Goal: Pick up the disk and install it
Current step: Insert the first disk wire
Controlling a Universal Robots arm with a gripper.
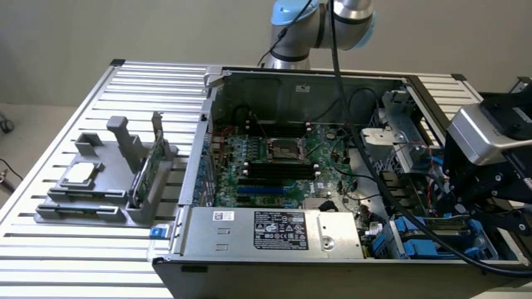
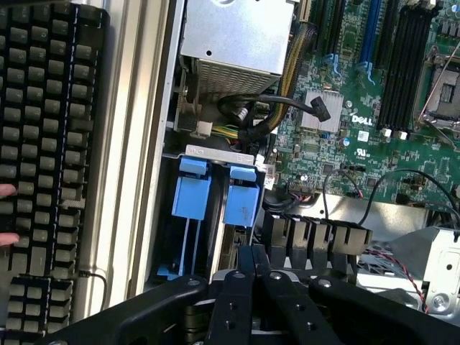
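Note:
My gripper (image 2: 254, 253) hangs over the drive bay at the front corner of the open computer case (image 1: 208, 124), at the exterior view's right. Its two black fingers (image 2: 241, 287) are pressed together with nothing between them. Just beyond the tips, two blue plastic rails (image 2: 192, 195) (image 2: 241, 200) stand edge-on in the bay (image 1: 415, 244). The disk's silver face and white label are hidden, so I cannot tell whether it sits between those rails. In the exterior view the gripper (image 1: 465, 208) is a black body under the grey wrist camera (image 1: 486, 134).
A motherboard (image 1: 278, 162) fills the case floor, and a silver power supply (image 1: 278, 232) sits at its front. A grey fixture (image 1: 99, 187) at the exterior view's left holds a small square chip (image 1: 81, 174) and an upright card (image 1: 148, 168). Beside the case lies a black keyboard (image 2: 43, 144), with a person's fingertips (image 2: 6, 191) on it.

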